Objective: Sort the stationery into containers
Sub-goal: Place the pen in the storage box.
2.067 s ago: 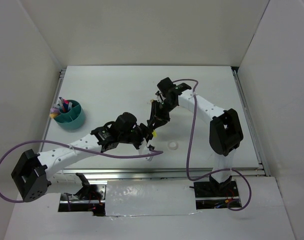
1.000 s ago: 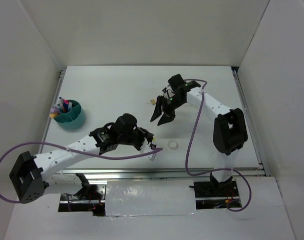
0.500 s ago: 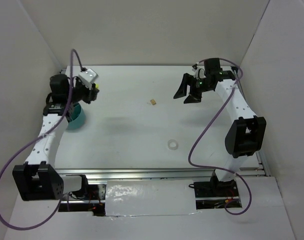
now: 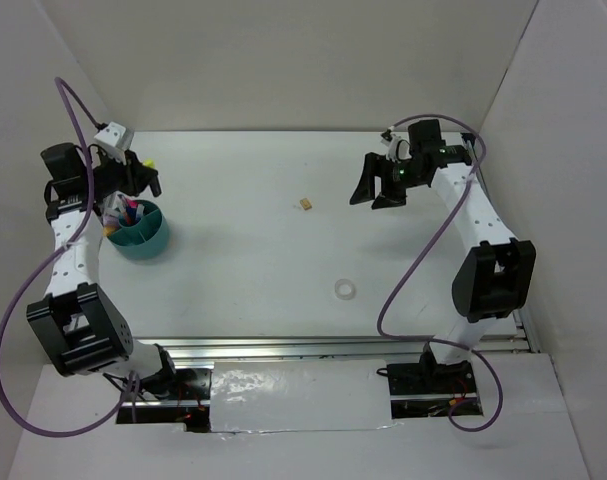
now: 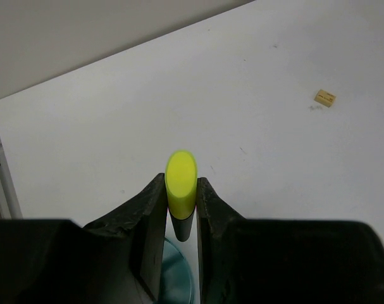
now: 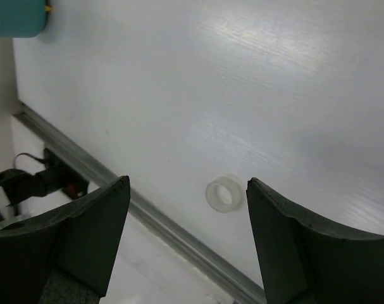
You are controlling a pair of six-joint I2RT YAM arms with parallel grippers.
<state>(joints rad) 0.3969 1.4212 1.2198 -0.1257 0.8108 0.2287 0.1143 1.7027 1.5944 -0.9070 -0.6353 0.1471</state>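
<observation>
Overhead, left gripper (image 4: 141,177): raised at the far left of the table (image 4: 243,260), above the far rim of the cup (image 4: 143,235), clenched on the marker (image 4: 148,161).
Overhead, marker: black body with a yellow end that pokes out past the fingers.
Overhead, cup: round and teal, near the table's left edge, with pens (image 4: 129,212) and other coloured sticks standing in its far-left part.
Overhead, right gripper (image 4: 375,190): held up over the far right of the table, jaws spread, nothing between them.
Overhead, eraser (image 4: 306,204): small tan block lying alone mid-table, between the two grippers.
Overhead, tape ring (image 4: 344,290): clear, flat on the table nearer the front rail, well apart from the eraser.

Left wrist, left gripper (image 5: 181,197): both fingers press on the marker (image 5: 181,179), whose yellow end faces the camera.
Left wrist, cup (image 5: 179,286): a sliver of teal shows below the marker.
Left wrist, eraser (image 5: 325,97): on the bare table at upper right.

Right wrist, right gripper (image 6: 187,183): fingers wide apart and empty.
Right wrist, tape ring (image 6: 224,194): on the table below, seen between the fingers, nearer the right one.
Right wrist, cup (image 6: 18,16): teal edge in the top-left corner.
</observation>
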